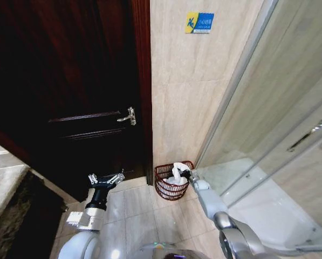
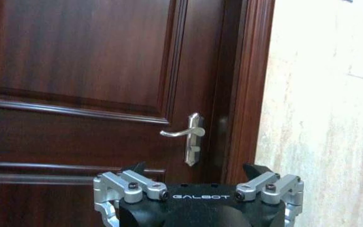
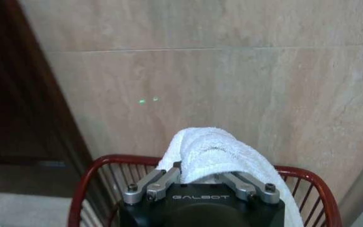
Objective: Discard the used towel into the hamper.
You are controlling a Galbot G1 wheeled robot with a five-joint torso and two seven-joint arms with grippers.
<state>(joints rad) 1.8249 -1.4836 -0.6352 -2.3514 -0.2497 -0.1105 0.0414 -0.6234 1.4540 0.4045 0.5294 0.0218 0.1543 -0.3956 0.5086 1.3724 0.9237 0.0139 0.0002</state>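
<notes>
The hamper (image 1: 173,182), a dark red-brown wire basket, is seen in the head view standing on the tiled floor (image 1: 144,213) against the beige tiled wall (image 1: 187,97), between the dark wooden door (image 1: 69,97) and the glass shower partition (image 1: 268,124). The right claw (image 1: 186,174) is held over the hamper's open top, at the side nearer the shower, with the right arm stretched forward from the lower right. The white towel (image 1: 176,171) is gripped in this claw: in the right wrist view the towel (image 3: 216,156) is seen clamped between the fingers (image 3: 156,182), a folded hump of it rising just beyond the right claw (image 3: 199,176) and a length draped down one side into the basket. The rim of the hamper (image 3: 83,182) is seen curving round beneath and behind the claw, close against the wall. Whether the towel's lower end touches the basket's bottom cannot be told.

The left claw (image 1: 105,178) is held idle well to the left of the hamper, in front of the door. In the left wrist view the left claw (image 2: 197,182) is shown spread wide with nothing between its fingers (image 2: 134,182), pointed toward the door and its silver lever handle (image 2: 185,135).
</notes>
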